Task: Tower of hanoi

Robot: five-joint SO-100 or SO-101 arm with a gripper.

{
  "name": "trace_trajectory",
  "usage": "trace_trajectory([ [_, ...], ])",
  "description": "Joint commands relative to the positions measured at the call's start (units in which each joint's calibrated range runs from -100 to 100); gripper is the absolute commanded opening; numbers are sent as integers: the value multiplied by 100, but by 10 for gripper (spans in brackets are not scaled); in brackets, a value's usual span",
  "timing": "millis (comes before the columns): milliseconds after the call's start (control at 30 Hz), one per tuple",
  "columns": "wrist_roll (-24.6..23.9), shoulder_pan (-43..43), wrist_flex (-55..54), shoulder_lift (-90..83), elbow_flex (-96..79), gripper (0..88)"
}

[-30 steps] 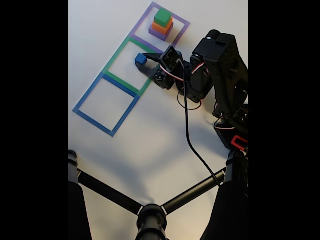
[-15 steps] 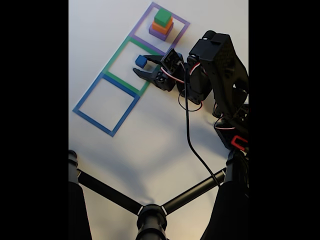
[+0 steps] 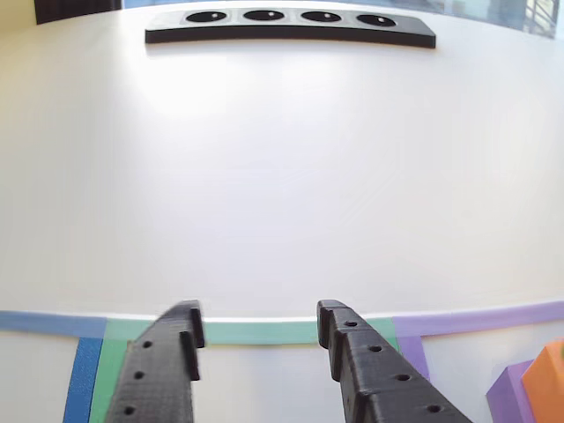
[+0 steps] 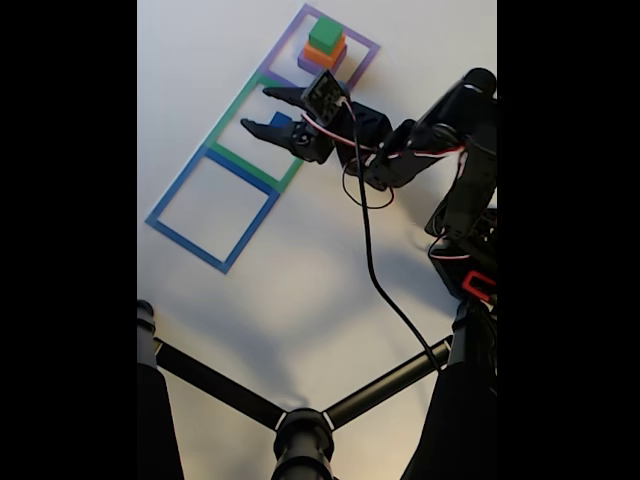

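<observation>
In the fixed view, a green block (image 4: 324,33) sits on an orange block (image 4: 322,53), which rests on a purple block (image 4: 308,65); this stack stands inside the purple tape square. The small blue cube (image 4: 283,119) lies inside the green tape square (image 4: 228,112), low between the two fingers, near their base. My gripper (image 4: 255,110) hovers open over that square. In the other view, my gripper (image 3: 260,310) is open with nothing between its tips. The corners of the purple block (image 3: 509,394) and orange block (image 3: 548,377) show at the lower right.
A blue tape square (image 4: 212,210) lies left of and below the green one. A black cable (image 4: 372,265) trails from the arm toward black tripod legs (image 4: 300,425) at the bottom. A black power strip (image 3: 291,26) lies at the table's far edge.
The gripper opened and let go of the blue cube, which now rests in the green tape square. The arm then stretched out up and to the left, past the cube.
</observation>
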State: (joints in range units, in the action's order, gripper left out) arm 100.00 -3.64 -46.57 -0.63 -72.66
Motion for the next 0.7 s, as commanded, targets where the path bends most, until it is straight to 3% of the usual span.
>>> trace_trajectory([
  [0,0,109,1626,-1772,64,1],
  [267,0,-89,6256,-4656,782,0],
  [500,0,-623,9817,-5097,3063,0],
  [667,0,-1157,11541,-5025,4526,0],
])
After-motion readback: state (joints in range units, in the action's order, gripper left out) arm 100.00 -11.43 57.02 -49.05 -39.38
